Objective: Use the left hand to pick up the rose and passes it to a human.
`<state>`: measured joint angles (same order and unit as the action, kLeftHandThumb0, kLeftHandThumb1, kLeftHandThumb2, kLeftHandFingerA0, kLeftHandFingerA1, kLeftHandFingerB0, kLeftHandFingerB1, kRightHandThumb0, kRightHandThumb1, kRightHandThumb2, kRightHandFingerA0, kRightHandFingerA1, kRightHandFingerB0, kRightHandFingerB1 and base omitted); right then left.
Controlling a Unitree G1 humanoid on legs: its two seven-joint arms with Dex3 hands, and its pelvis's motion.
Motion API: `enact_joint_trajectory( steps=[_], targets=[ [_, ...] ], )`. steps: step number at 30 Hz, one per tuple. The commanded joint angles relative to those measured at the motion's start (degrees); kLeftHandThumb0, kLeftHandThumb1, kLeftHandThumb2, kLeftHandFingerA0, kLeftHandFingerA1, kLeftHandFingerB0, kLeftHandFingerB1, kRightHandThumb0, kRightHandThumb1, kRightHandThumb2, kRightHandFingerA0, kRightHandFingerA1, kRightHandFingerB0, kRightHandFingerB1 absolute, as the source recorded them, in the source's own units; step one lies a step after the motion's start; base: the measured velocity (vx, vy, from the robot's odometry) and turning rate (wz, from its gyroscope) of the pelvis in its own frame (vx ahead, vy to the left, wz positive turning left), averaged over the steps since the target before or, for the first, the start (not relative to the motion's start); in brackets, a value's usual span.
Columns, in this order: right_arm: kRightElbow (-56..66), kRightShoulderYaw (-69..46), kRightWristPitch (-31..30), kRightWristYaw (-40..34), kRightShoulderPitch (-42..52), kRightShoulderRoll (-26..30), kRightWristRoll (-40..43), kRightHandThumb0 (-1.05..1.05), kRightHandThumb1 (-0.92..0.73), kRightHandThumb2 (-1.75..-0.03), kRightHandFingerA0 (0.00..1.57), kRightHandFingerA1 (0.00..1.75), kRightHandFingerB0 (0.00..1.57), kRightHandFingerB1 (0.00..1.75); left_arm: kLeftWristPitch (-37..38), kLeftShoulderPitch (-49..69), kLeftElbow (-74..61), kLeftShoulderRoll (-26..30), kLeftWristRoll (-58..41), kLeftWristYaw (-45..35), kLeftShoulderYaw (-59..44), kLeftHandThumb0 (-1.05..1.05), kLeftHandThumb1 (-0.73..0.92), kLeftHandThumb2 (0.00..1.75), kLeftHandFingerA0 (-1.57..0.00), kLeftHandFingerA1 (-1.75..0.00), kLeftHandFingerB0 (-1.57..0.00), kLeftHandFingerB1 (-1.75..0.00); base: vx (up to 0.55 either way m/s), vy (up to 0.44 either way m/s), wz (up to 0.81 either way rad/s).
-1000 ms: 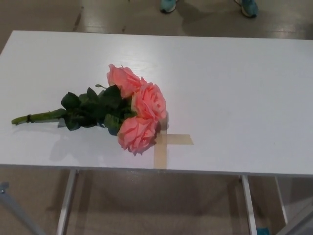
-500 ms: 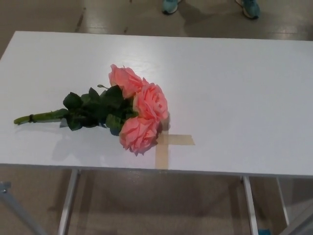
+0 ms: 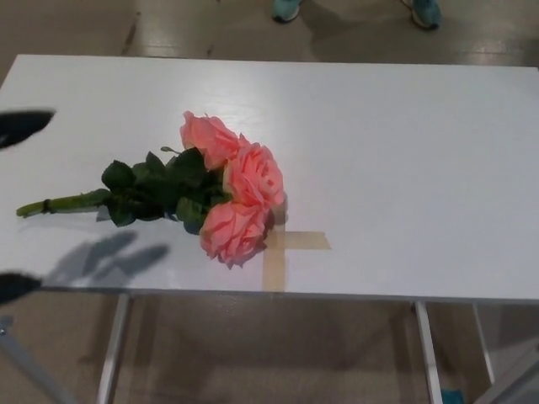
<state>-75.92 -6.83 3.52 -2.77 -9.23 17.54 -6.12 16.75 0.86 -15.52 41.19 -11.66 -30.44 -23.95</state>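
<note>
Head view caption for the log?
Pink rose bunch lies on white table beside tape cross; left hand enters.

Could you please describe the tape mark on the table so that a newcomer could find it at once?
Start at the white table and go to its near edge, about midway along. There, right of the pink roses, lies a cross of tan tape, partly covered by the lowest bloom. It is the only flat, beige thing on the white top.
</note>
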Motion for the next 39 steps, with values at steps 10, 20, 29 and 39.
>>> enact_joint_trajectory(
  steps=[10, 20, 29, 39],
  targets=[
    [0.1, -0.2, 0.1, 0.0, -0.5, 0.4, 0.2, -0.53, -0.78, -0.65, 0.54, 0.58, 0.33, 0.31, -15.9, -29.1, 26.7, 1.9, 26.7, 5.7, 24.2, -0.26, 0.20, 0.81, -0.06, -0.49, -0.06, -0.48, 0.00, 0.000, 0.00],
    [0.1, 0.1, 0.1, 0.2, -0.7, 0.4, 0.0, -0.53, -0.79, -0.64, 0.54, 0.56, 0.33, 0.31, -22.0, -40.1, 39.8, -1.0, 35.8, 6.4, 37.5, -0.55, 0.39, 0.64, -0.07, -0.29, -0.07, -0.29, 0.00, 0.000, 0.00],
    [0.1, -0.1, 0.3, 0.4, -1.3, 0.5, 0.2, -0.53, -0.78, -0.64, 0.54, 0.55, 0.34, 0.31, -21.8, -46.7, 52.4, -5.2, 39.1, 10.4, 45.0, -0.28, 0.21, 0.80, 0.00, -0.48, 0.00, -0.47, 0.00, 0.000, 0.00],
    [0.1, 0.0, 0.3, 0.7, -0.9, 0.2, 0.1, -0.53, -0.78, -0.64, 0.54, 0.55, 0.33, 0.31, -22.6, -48.6, 60.3, -9.8, 40.8, 14.3, 47.9, -0.30, 0.19, 0.80, 0.00, -0.48, 0.00, -0.47, 0.00, 0.000, 0.00]
  ],
)
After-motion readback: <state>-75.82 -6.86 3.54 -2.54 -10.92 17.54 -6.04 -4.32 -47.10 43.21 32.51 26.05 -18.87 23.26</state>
